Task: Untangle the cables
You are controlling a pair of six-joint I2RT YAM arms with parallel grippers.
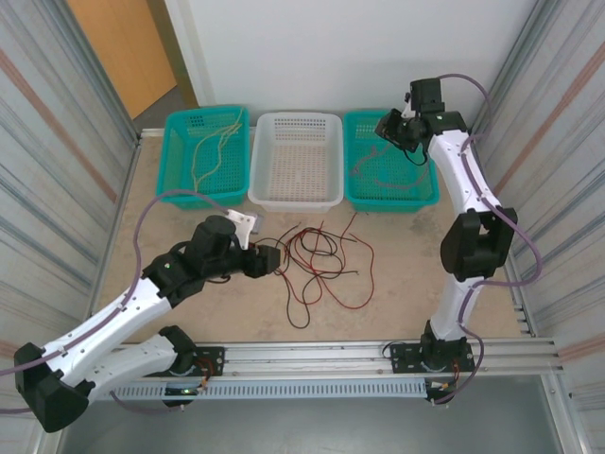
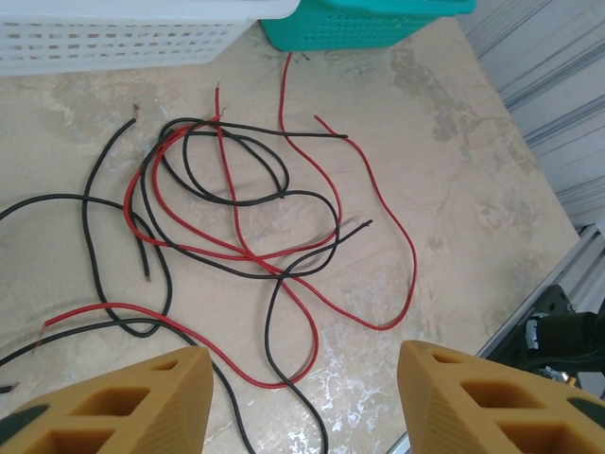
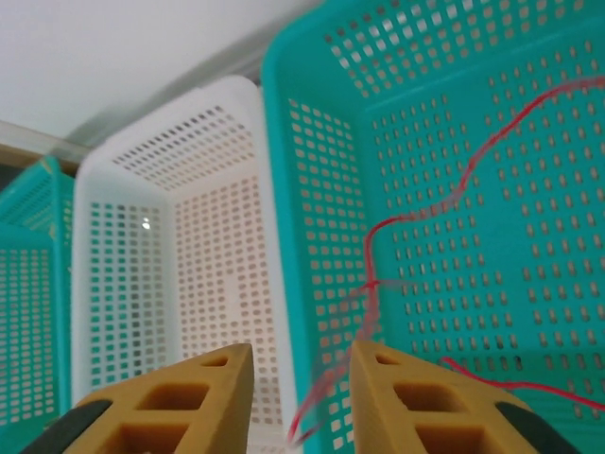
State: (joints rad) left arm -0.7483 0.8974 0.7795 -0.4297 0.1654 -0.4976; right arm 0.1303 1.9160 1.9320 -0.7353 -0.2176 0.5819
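A tangle of red cables (image 1: 354,248) and black cables (image 1: 301,301) lies on the table in front of the baskets. My left gripper (image 1: 274,260) hovers high at the tangle's left edge, open and holding nothing. In the left wrist view a red cable (image 2: 412,265) and a black cable (image 2: 269,322) loop between its wide-apart fingers (image 2: 151,397). My right gripper (image 1: 389,128) hovers over the right teal basket (image 1: 427,194), open. A blurred red cable (image 3: 364,312) hangs loose between its fingers (image 3: 189,397); more red cable (image 3: 416,216) lies in that basket. Yellow cables (image 1: 213,151) lie in the left teal basket (image 1: 180,189).
An empty white basket (image 1: 295,200) stands between the two teal ones at the back of the table. Corrugated walls close in both sides. An aluminium rail (image 1: 321,355) runs along the near edge by the arm bases.
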